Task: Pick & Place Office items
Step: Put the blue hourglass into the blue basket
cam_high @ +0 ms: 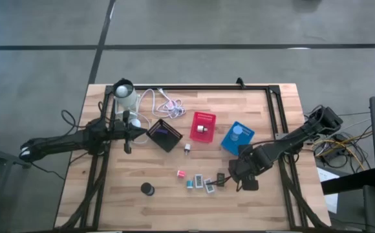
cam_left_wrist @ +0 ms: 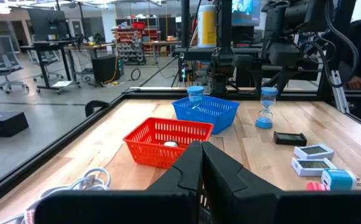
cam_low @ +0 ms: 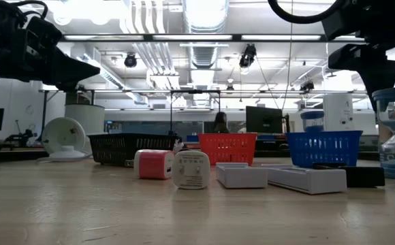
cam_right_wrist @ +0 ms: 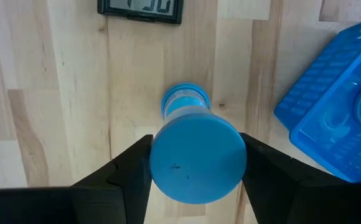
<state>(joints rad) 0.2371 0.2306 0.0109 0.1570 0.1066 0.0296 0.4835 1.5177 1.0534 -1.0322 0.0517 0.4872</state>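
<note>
We see the right gripper (cam_right_wrist: pixel 196 171) pinching a blue hourglass (cam_right_wrist: pixel 196 152) at 6 o'clock from the blue bin (cam_right_wrist: pixel 336 118); the left gripper (cam_left_wrist: pixel 200 163) is pressed together.

An open lab or workshop was indicated: exposed ceiling ducts (cam_low: pixel 204 20) and strip lights overhead, stocked shelving (cam_left_wrist: pixel 131 37) and desks with office chairs (cam_left_wrist: pixel 0 59) at ten o'clock.
</note>
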